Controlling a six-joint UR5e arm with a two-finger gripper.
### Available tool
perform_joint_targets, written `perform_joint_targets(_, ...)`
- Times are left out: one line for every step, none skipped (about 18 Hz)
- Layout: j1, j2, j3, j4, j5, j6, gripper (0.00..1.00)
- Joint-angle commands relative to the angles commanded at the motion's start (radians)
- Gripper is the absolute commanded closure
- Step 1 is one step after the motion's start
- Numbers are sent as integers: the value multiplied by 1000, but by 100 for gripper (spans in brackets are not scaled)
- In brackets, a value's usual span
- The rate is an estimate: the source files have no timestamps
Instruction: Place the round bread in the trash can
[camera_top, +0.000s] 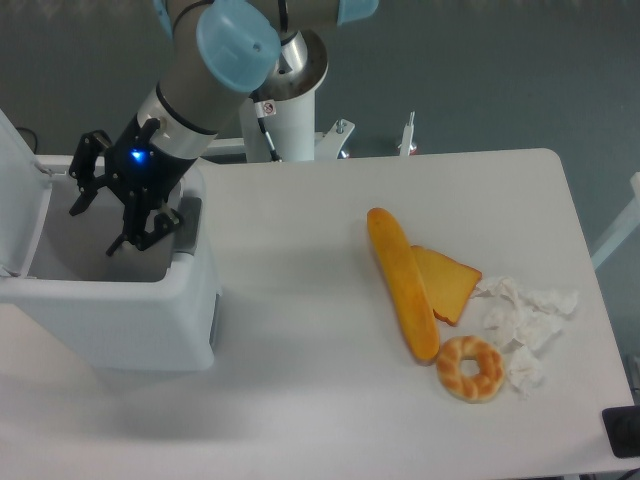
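Note:
The white trash can (130, 320) stands at the table's left edge with its lid (20, 195) swung up. My gripper (98, 227) hangs open above the can's opening, its black fingers (122, 242) spread with nothing between them. The round bread is out of view; the can's front wall hides the bottom of its grey inside.
A long orange-yellow baguette (401, 283) lies right of centre, with a wedge of orange bread (447, 283) beside it. The ring-shaped bread (470, 368) sits near the front right, next to crumpled white tissue (525, 318). The robot's white base post (290, 125) stands behind the table.

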Motion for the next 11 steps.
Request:
perform_joint_targets(11, 5, 2, 17, 0, -2, 9)
perform_joint_targets(26, 11, 2, 32, 0, -2, 1)
perform_joint_targets(41, 15, 3, 43, 0, -2, 0)
perform_joint_targets(51, 18, 8, 46, 0, -2, 0)
perform_joint_targets(63, 21, 14, 46, -2, -2, 0)
perform_joint_targets(77, 22, 20, 48, -2, 0, 0)
perform_joint_targets(81, 23, 29, 48, -2, 2, 0)
perform_joint_targets(87, 22, 37, 48, -2, 2, 0)
perform_joint_targets(97, 23, 43, 48, -2, 3, 0)
perform_joint_targets(106, 23, 46, 49, -2, 3, 0)
perform_joint_targets(109, 25, 52, 51, 0, 9, 0)
